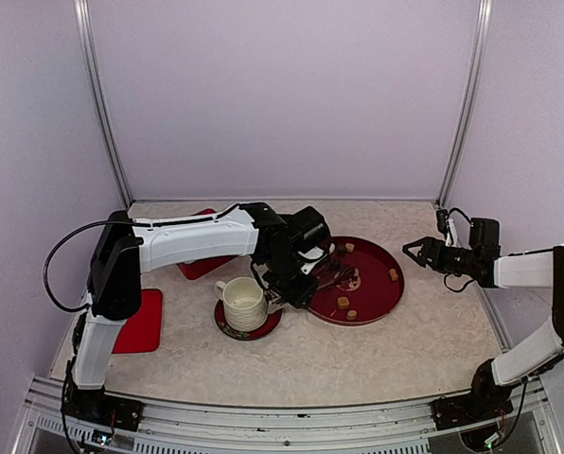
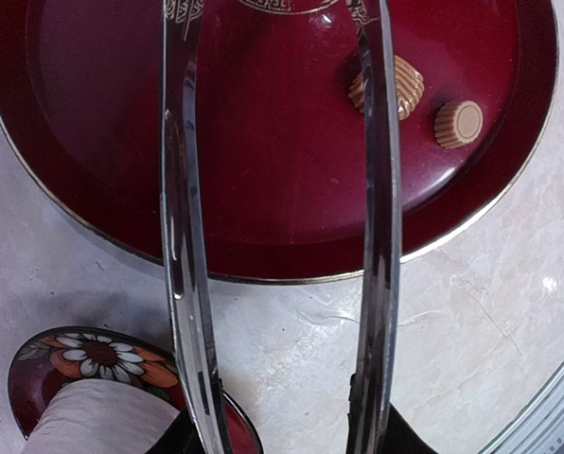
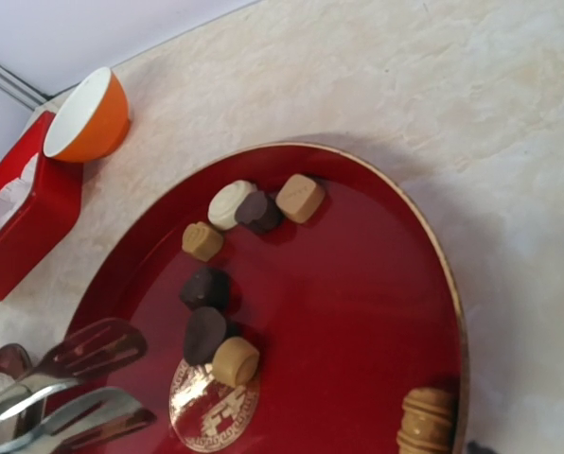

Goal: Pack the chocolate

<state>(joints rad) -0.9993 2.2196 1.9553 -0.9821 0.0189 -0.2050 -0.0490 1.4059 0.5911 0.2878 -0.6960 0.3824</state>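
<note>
Left tool [image 1: 301, 284] clamps the tongs [image 3: 85, 352], whose blades are spread wide. Chocolate [image 3: 206, 333] lies on the red tray [image 3: 358, 312], the nearest pieces just beyond the tong tips. Right tool [image 1: 416, 252] is spread and empty beside the tray. Left arm is nearer.

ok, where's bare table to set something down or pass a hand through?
Widest free patch: the table in front, between the near rim of the red tray and the front edge. A narrower strip runs between tray and back wall. Crowded: left gripper with tongs over the tray's left side, hard by the cup on its saucer; chocolates dot the tray.
</note>
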